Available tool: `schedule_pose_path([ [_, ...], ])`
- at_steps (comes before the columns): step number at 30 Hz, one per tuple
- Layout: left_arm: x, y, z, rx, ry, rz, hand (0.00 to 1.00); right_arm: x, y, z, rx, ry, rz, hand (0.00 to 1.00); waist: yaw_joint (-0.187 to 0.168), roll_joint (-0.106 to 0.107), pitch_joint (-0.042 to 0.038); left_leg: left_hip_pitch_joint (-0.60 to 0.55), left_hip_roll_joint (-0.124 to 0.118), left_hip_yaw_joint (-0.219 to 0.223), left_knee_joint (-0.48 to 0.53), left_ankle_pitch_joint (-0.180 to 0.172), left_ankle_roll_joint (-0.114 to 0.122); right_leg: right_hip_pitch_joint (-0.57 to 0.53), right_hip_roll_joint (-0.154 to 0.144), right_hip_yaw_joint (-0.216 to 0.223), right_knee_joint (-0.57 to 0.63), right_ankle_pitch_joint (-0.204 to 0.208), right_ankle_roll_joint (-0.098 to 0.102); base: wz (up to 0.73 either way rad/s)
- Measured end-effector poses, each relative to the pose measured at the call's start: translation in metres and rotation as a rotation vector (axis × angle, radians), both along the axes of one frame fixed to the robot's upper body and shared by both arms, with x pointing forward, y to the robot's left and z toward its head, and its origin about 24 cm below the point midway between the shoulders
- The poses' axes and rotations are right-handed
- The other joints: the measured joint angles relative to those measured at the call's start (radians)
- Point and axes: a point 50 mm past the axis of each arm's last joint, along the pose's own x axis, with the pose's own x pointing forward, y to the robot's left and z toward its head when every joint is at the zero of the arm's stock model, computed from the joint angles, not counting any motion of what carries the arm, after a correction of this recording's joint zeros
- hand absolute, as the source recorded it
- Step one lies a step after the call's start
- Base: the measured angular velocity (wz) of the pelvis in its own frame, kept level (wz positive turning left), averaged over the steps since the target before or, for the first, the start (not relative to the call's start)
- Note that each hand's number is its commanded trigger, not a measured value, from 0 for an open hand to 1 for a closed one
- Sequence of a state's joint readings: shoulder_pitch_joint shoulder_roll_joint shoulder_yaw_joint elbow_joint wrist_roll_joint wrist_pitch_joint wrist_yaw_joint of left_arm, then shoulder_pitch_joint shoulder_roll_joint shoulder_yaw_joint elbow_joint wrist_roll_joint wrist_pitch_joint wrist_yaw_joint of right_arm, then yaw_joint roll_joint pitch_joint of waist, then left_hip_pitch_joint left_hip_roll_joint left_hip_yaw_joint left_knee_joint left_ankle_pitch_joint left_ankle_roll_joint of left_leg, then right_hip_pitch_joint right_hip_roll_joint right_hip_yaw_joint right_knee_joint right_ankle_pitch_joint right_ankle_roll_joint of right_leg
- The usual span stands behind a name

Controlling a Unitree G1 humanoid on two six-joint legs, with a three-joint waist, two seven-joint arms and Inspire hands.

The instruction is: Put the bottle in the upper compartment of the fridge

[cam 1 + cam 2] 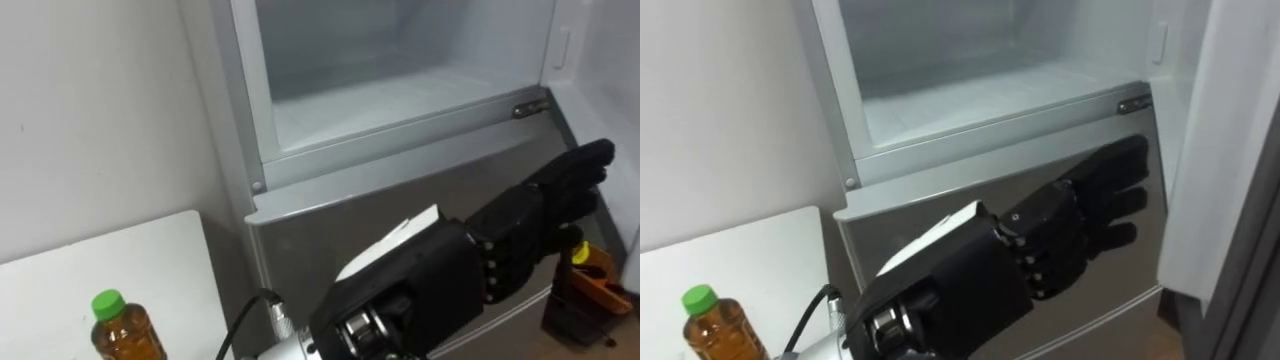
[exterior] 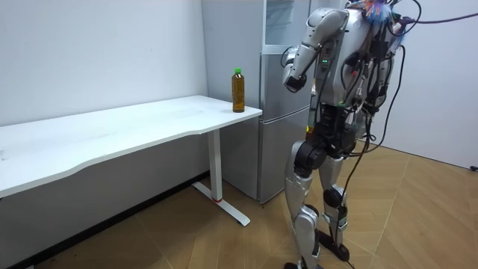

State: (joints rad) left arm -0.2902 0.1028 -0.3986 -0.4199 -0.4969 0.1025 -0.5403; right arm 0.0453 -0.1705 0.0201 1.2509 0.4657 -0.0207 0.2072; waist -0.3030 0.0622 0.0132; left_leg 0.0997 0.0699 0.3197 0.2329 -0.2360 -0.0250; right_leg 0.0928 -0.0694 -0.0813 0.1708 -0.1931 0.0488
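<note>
Fingers of the black left hand are held straight, empty, pointed away from the upright green-capped amber bottle at the white tabletop's corner.

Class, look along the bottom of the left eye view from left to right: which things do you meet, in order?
The white table → the bottle with a green cap → the robot's left hand, fingers straight. The fridge is left out, since it spans behind the hand.
</note>
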Motion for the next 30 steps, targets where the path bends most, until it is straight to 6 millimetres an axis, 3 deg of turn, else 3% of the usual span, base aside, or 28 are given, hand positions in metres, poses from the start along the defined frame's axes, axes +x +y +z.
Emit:
schedule_pose_path([
  [5,0.000,-0.001,0.000,-0.002,0.006,0.006,0.00,-0.001,-0.003,0.000,-0.022,0.010,-0.010,0.00,-0.008,0.003,0.0011,0.020,0.013,0.041,-0.004,0.000,0.000,-0.007,0.016,0.041,-0.001,0.006,-0.007,-0.30],
  [16,0.009,-0.024,0.003,0.042,0.005,-0.055,0.00,-0.006,-0.010,0.001,-0.051,0.024,-0.023,0.00,-0.055,0.004,0.0042,0.049,0.039,0.141,-0.008,-0.008,-0.013,-0.031,0.042,0.106,0.004,0.015,-0.020,-0.25],
  [24,0.005,-0.034,0.001,0.049,0.007,-0.100,0.00,-0.013,-0.011,0.000,-0.053,0.040,-0.060,0.00,-0.074,0.005,0.0058,0.052,0.057,0.161,-0.003,-0.013,-0.023,-0.044,0.063,0.137,0.001,0.021,-0.031,-0.15],
  [30,0.008,-0.039,0.013,0.050,-0.034,-0.127,0.00,-0.010,-0.011,0.001,-0.058,0.037,-0.060,0.00,-0.073,0.013,0.0053,0.046,0.058,0.173,-0.003,-0.013,-0.024,-0.059,0.065,0.154,0.002,0.022,-0.031,-0.09],
])
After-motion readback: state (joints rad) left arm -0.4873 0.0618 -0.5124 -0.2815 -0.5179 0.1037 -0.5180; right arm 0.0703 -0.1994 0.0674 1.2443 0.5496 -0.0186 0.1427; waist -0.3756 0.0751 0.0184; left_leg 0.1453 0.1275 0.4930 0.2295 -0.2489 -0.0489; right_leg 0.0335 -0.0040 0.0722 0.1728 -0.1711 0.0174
